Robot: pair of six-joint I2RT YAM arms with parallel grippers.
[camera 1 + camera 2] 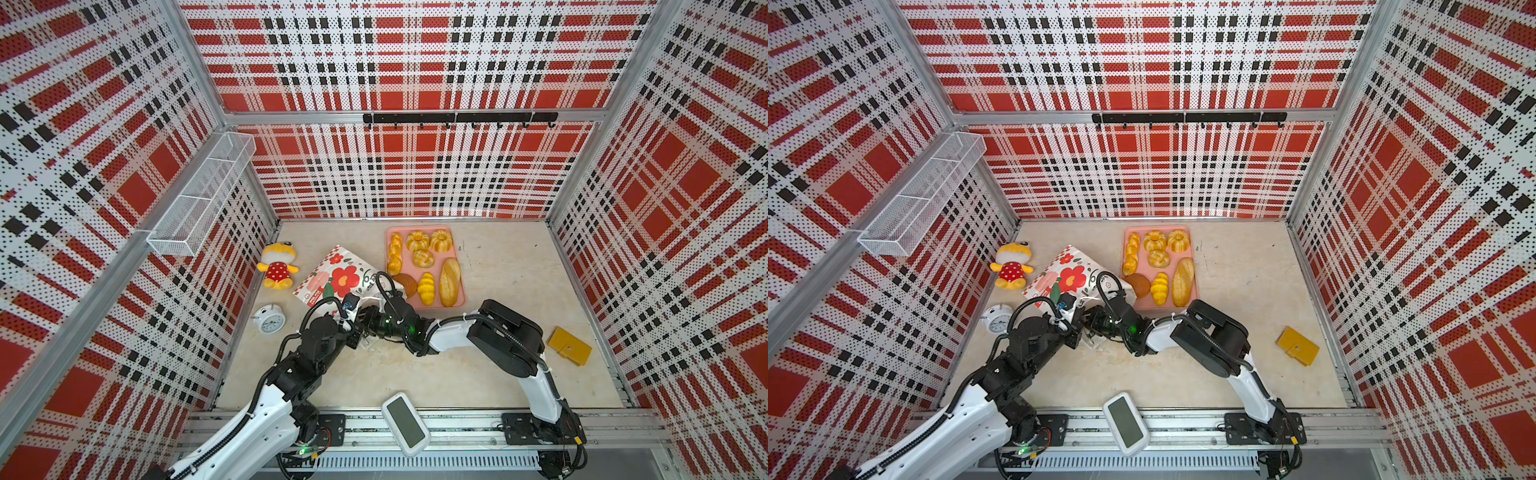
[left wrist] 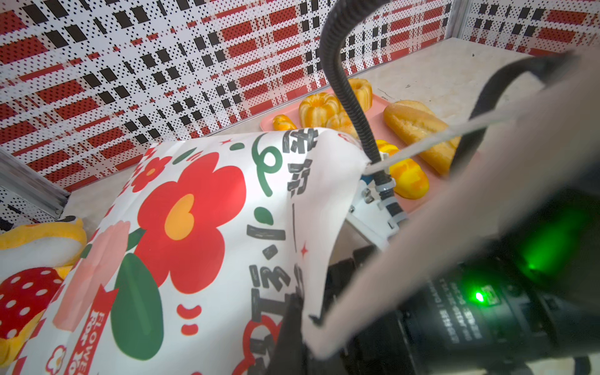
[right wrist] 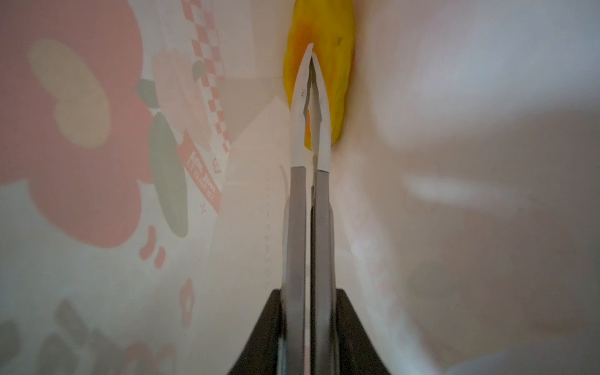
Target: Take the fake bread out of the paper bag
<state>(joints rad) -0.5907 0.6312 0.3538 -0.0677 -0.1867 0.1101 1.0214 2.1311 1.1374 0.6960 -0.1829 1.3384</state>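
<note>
A mottled beige tabletop (image 1: 511,291) sits boxed in by red, black and white plaid perforated walls (image 1: 415,62). The paper bag (image 1: 338,276) lies on its side, its rim pinched tight by the left gripper (image 2: 297,313). The right gripper (image 3: 311,53) reaches deep inside, its long tips almost together against one yellow piece of fake bread (image 3: 337,65); whether it actually grips the piece, I cannot tell. Seven other pieces lie on a pink tray (image 1: 435,271) beside the bag. A red ribbon (image 2: 94,324) printed on the bag reads "FLOWE…" and "FOR YO…".

Bright, even light; paper bag (image 3: 454,136) interior blurred.
</note>
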